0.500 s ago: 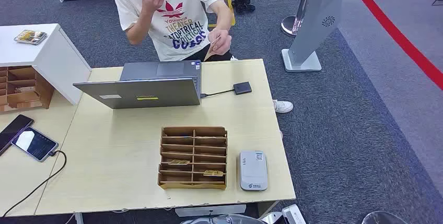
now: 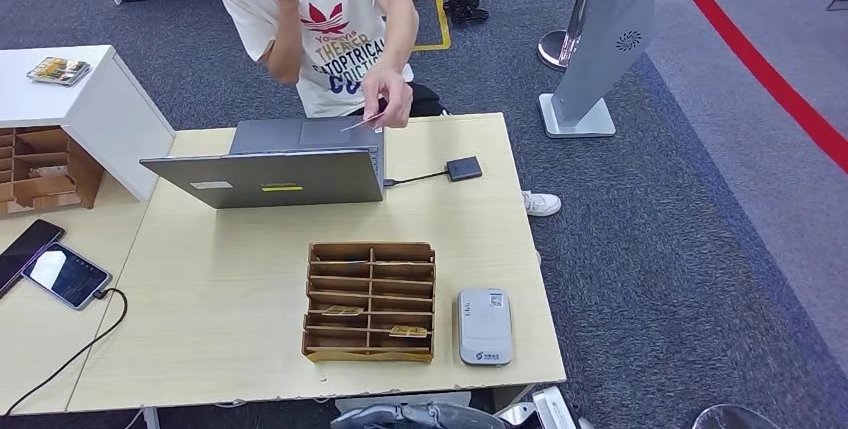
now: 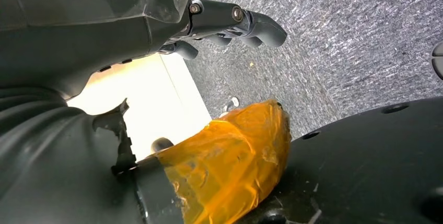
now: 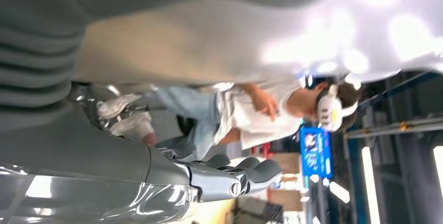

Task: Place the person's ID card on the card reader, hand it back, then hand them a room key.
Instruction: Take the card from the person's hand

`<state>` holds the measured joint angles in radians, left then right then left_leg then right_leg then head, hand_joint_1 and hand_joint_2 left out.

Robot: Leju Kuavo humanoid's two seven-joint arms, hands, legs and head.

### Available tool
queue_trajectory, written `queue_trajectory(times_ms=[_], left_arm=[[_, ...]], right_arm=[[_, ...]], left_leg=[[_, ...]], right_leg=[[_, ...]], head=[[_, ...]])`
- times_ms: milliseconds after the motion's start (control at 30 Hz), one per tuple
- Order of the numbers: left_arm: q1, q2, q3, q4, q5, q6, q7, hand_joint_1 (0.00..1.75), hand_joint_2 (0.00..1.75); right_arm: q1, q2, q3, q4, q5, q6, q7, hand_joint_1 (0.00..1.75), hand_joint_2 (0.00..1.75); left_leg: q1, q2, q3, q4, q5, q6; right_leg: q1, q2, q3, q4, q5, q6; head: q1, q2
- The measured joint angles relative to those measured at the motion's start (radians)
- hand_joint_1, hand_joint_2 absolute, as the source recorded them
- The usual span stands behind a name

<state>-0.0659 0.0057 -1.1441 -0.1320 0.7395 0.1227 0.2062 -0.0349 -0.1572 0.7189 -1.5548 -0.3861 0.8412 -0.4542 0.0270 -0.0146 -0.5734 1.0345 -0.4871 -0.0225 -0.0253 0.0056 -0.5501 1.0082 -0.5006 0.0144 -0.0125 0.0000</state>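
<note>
So, a light wooden table (image 2: pixel 240 279) is seen from the head view, set on grey-blue carpet (image 2: pixel 680 249) with a red stripe (image 2: pixel 760 64) running across the far corner. A person (image 2: pixel 330 29) in a white printed shirt is seated behind an open grey laptop (image 2: pixel 270 174), and the ID card (image 2: pixel 360 123) is pinched in the person's hand (image 2: pixel 388 97), held just above the laptop's far edge. The grey card reader (image 2: pixel 485 325) is laid flat near the table's front edge, right beside a wooden slotted key box (image 2: pixel 370 301) with a couple of cards tucked into its front compartments. A small black box (image 2: pixel 464 168) is cabled to the laptop. Two phones (image 2: pixel 50 264) are parked on the adjoining table, next to a white cabinet (image 2: pixel 85 99).

The left hand (image 3: pixel 230 23) is hung below the table edge, over carpet, fingers open and nearly straight with nothing in them. The right hand (image 4: pixel 235 174) is likewise kept low, well short of the reader and the card, dark fingers open and extended, nothing held. A second person is glimpsed past it, blurred.
</note>
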Motion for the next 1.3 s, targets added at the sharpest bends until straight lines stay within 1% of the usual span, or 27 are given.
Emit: queue_trajectory(times_ms=[67,200,400,533,667,700,800,833,867,933,1067,1100,1133,1167,1300], left_arm=[[0.000,0.000,-0.002,0.000,0.008,0.002,0.001,0.00,0.00],[0.001,-0.001,-0.003,0.000,0.033,0.015,0.007,0.00,0.00],[0.004,-0.004,-0.003,0.000,0.059,0.031,0.009,0.00,0.00],[0.005,-0.006,-0.004,0.000,0.069,0.035,0.009,0.00,0.00],[0.006,-0.007,-0.005,0.000,0.081,0.037,0.009,0.00,0.00],[0.006,-0.007,-0.005,0.000,0.083,0.037,0.009,0.00,0.00],[0.006,-0.007,-0.005,0.000,0.083,0.037,0.009,0.00,0.00],[0.006,-0.008,-0.005,0.001,0.084,0.038,0.009,0.00,0.00],[0.006,-0.009,-0.006,0.002,0.087,0.038,0.009,0.00,0.00],[0.006,-0.013,-0.007,0.008,0.094,0.040,0.009,0.00,0.00],[0.005,-0.020,-0.028,0.016,0.103,0.040,0.009,0.00,0.00],[0.004,-0.020,-0.034,0.016,0.104,0.039,0.009,0.00,0.00],[0.004,-0.020,-0.038,0.016,0.104,0.038,0.009,0.00,0.00],[0.004,-0.020,-0.041,0.016,0.104,0.037,0.009,0.00,0.00],[0.002,-0.020,-0.050,0.017,0.101,0.035,0.011,0.00,0.00]], right_arm=[[-0.004,0.000,-0.001,0.002,0.016,-0.059,0.031,0.00,1.75],[-0.033,0.000,-0.015,0.005,0.088,-0.259,0.103,0.00,1.75],[-0.094,0.009,-0.023,-0.022,0.202,-0.478,0.145,0.00,1.75],[-0.125,0.016,-0.023,-0.046,0.267,-0.557,0.157,0.00,1.75],[-0.138,0.025,-0.021,-0.069,0.406,-0.688,0.153,0.00,1.75],[-0.139,0.026,-0.020,-0.071,0.420,-0.703,0.152,0.00,1.75],[-0.140,0.027,-0.020,-0.072,0.422,-0.705,0.152,0.00,1.75],[-0.141,0.028,-0.020,-0.075,0.441,-0.724,0.152,0.00,1.75],[-0.145,0.032,-0.018,-0.082,0.474,-0.756,0.152,0.00,1.75],[-0.158,0.045,-0.005,-0.110,0.594,-0.869,0.151,0.00,1.75],[-0.206,0.085,0.045,-0.165,0.938,-1.154,0.171,0.00,1.75],[-0.216,0.091,0.055,-0.168,1.007,-1.199,0.180,0.00,1.75],[-0.224,0.096,0.063,-0.168,1.061,-1.233,0.187,0.00,1.75],[-0.228,0.098,0.068,-0.167,1.086,-1.249,0.191,0.00,1.75],[-0.240,0.102,0.082,-0.162,1.150,-1.282,0.208,0.00,1.75]], left_leg=[[0.000,0.000,0.000,0.000,0.000,0.000],[0.000,0.000,0.000,0.000,0.000,0.000],[0.000,0.000,0.000,0.000,0.000,0.000],[0.000,0.000,0.000,0.000,0.000,0.000],[0.000,0.000,0.000,0.000,0.000,0.000],[0.000,0.000,0.000,0.000,0.000,0.000],[0.000,0.000,0.000,0.000,0.000,0.000],[0.000,0.000,0.000,0.000,0.000,0.000],[0.000,0.000,0.000,0.000,0.000,0.000],[0.000,0.000,0.000,0.000,0.000,0.000],[0.000,0.000,0.000,0.000,0.000,0.000],[0.000,0.000,0.000,0.000,0.000,0.000],[0.000,0.000,0.000,0.000,0.000,0.000],[0.000,0.000,0.000,0.000,0.000,0.000],[0.000,0.000,0.000,0.000,0.000,0.000]], right_leg=[[0.000,0.000,0.000,0.000,0.000,0.000],[0.000,0.000,0.000,0.000,0.000,0.000],[0.000,0.000,0.000,0.000,0.000,0.000],[0.000,0.000,0.000,0.000,0.000,0.000],[0.000,0.000,0.000,0.000,0.000,0.000],[0.000,0.000,0.000,0.000,0.000,0.000],[0.000,0.000,0.000,0.000,0.000,0.000],[0.000,0.000,0.000,0.000,0.000,0.000],[0.000,0.000,0.000,0.000,0.000,0.000],[0.000,0.000,0.000,0.000,0.000,0.000],[0.000,0.000,0.000,0.000,0.000,0.000],[0.000,0.000,0.000,0.000,0.000,0.000],[0.000,0.000,0.000,0.000,0.000,0.000],[0.000,0.000,0.000,0.000,0.000,0.000],[0.000,0.000,0.000,0.000,0.000,0.000]], head=[[0.000,0.000],[0.000,0.000],[0.000,0.000],[0.000,0.000],[0.000,0.000],[0.000,0.000],[0.000,0.000],[0.000,0.000],[0.000,0.000],[0.000,0.000],[0.000,0.000],[0.000,0.000],[0.000,0.000],[0.000,0.000],[0.000,0.000]])
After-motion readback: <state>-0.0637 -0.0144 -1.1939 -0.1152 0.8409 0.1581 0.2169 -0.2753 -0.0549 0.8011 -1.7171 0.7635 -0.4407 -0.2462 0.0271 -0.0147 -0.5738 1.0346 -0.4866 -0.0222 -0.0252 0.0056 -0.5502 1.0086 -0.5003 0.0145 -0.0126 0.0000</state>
